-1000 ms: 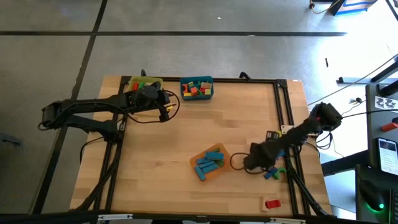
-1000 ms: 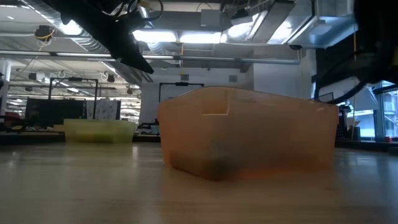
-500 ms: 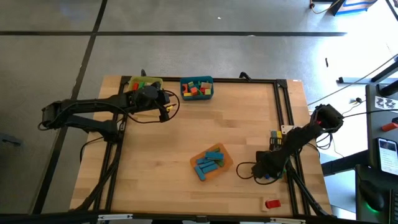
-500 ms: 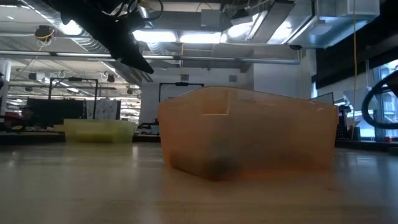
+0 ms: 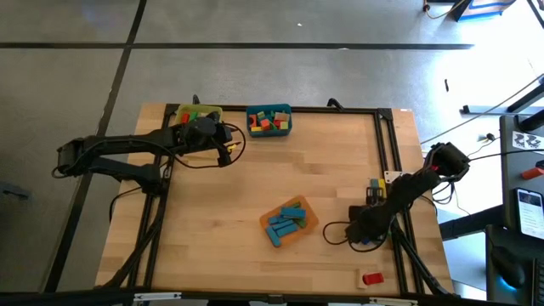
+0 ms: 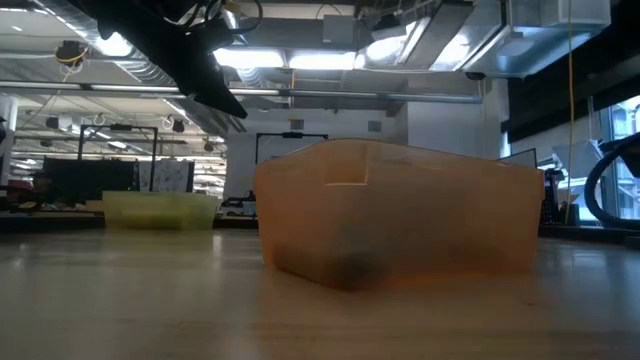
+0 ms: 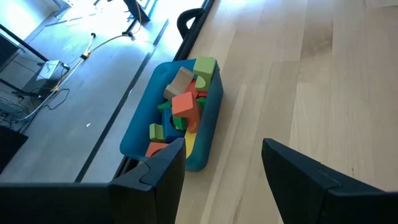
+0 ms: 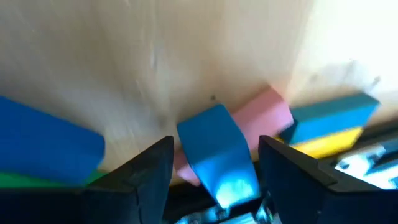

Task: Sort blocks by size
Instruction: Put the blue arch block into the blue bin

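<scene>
Right gripper (image 8: 214, 163): held low over the table's right edge, fingers spread apart; a blue block (image 8: 214, 152) is seen between them, not clamped, with a gap on each side.
Blue block: set directly between the right gripper's fingers, touching a pink block (image 8: 270, 118) just beyond it.
Blocks beside the right gripper: a larger blue block (image 8: 46, 146) to one side with a green one under it, and a teal-and-yellow block (image 8: 329, 121) to the other; whether they touch the fingers cannot be told.
Red block (image 5: 371, 278): left alone on the table near its front edge, a little apart from the right gripper.
Orange bin (image 5: 290, 223): placed well apart from the right gripper towards the table's middle, with several blue blocks inside.
Left gripper (image 7: 224, 168): held above the table at its far left corner, fingers spread and nothing between them.
Teal bin (image 7: 140, 127): found just ahead of the left gripper, filled with red, green, yellow and tan blocks.
Yellow bin (image 5: 201, 112): partly covered by the left arm, at the far edge beside the teal bin.
Table (image 5: 255, 178): light wood, framed by black rails.
</scene>
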{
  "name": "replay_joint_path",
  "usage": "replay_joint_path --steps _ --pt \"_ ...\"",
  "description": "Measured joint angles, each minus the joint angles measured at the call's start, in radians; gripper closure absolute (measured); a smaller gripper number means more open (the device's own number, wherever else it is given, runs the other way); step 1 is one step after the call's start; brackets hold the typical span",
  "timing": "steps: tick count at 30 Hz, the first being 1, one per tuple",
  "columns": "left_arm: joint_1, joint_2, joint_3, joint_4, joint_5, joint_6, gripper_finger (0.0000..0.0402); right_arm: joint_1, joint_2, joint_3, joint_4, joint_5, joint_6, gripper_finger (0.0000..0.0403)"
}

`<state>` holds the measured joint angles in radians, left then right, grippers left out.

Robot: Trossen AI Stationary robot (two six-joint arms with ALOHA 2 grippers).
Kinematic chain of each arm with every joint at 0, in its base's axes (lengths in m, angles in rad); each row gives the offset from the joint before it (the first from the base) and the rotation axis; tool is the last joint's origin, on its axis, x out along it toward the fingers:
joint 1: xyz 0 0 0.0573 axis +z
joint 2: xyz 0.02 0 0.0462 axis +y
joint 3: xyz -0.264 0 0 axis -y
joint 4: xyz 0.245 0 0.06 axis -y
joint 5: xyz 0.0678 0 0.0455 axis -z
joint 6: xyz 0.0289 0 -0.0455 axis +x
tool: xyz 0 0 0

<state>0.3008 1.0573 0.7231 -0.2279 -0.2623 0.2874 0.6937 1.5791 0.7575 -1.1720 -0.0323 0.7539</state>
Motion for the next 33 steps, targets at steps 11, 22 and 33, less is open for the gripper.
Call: replay_joint_path --steps 11,22,33 --pt "0.000 0.000 0.000 0.000 0.000 0.000 0.0205 0.000 0.000 -0.055 0.044 -0.010 0.001 0.0171" --pt "0.000 0.000 0.000 0.001 0.000 0.000 0.0205 0.000 0.000 -0.058 0.041 -0.012 0.005 0.0201" --pt "0.000 0.000 0.000 0.001 0.000 0.000 0.0205 0.000 0.000 -0.052 0.021 -0.012 0.024 0.0251"
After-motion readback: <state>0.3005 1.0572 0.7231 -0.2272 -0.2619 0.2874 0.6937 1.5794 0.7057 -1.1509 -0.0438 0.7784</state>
